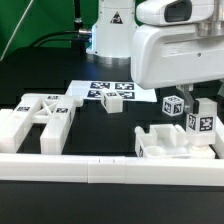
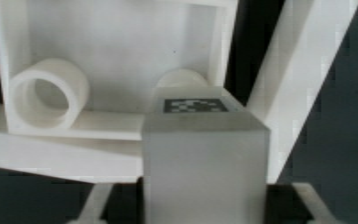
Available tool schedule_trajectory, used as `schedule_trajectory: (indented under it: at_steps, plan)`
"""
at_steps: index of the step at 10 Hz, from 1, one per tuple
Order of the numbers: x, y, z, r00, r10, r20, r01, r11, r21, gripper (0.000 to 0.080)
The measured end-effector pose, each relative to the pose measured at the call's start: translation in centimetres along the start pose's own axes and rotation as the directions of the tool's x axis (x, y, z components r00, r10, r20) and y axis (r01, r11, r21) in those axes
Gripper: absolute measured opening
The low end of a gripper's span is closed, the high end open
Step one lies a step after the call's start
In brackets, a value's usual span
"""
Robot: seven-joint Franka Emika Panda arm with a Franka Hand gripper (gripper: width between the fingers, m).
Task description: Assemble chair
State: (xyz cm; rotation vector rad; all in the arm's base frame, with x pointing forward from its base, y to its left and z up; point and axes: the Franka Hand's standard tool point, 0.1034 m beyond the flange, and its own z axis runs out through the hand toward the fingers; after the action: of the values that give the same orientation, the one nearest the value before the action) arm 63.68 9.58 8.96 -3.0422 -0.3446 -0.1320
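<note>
Checking the gripper [image 2: 201, 206], we find it clamped on the square leg [image 2: 201, 150], beside a white panel [image 2: 105, 50] near the table's [image 1: 110, 128] railed edge.

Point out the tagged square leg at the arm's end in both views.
Exterior view: the tagged square leg stands at the exterior view's right, under the robot housing.
Wrist view: the leg fills the centre foreground, with its tag on the end face.
Shared landmark: the rimmed white panel beside the leg.
</note>
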Motion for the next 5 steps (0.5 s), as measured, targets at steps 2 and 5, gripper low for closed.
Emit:
schedule_trajectory:
  at_steps: [2, 5]
  plan:
    - [-0.01, -0.15, 0.03, 0.996, 0.09, 0.001, -0.09, 0.996, 0.001, 0.0284]
    - [0.05, -0.29, 0.05, 0.943, 0.333, -0.001, -0.333, 0.943, 0.016, 0.0284]
